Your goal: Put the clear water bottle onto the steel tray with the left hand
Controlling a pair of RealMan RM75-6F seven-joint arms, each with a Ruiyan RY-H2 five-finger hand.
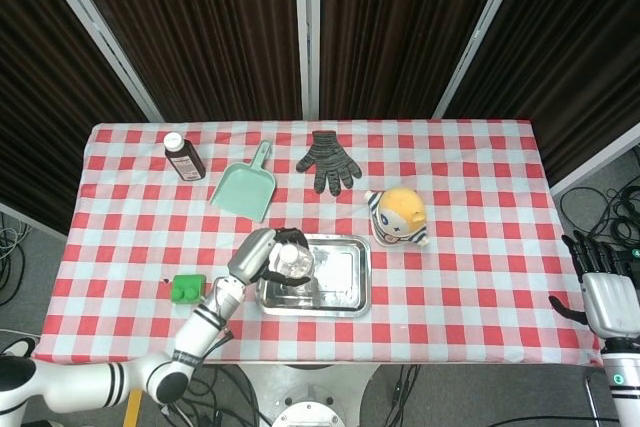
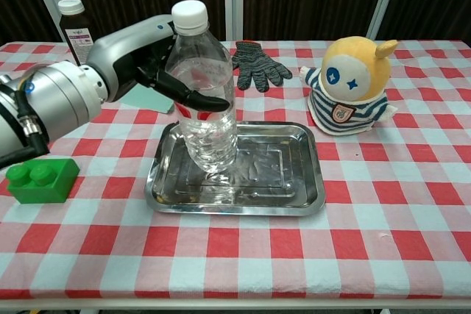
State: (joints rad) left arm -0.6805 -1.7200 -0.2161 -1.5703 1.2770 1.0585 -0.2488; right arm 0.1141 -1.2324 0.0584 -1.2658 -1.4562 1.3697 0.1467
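The clear water bottle (image 2: 206, 108) with a white cap stands upright over the left half of the steel tray (image 2: 294, 189); from the head view the bottle (image 1: 294, 264) shows over the tray (image 1: 345, 277). My left hand (image 2: 158, 56) grips the bottle around its upper body, fingers wrapped around the front. Whether the bottle's base touches the tray I cannot tell. In the head view the left hand (image 1: 258, 252) sits at the tray's left edge. My right hand (image 1: 605, 292) hangs off the table at the far right, fingers spread, holding nothing.
A green block (image 2: 40, 179) lies left of the tray. A teal dustpan (image 1: 243, 187), dark brown bottle (image 2: 73, 27) and grey glove (image 2: 257, 66) lie behind. A yellow plush toy (image 2: 349, 86) stands right of the tray.
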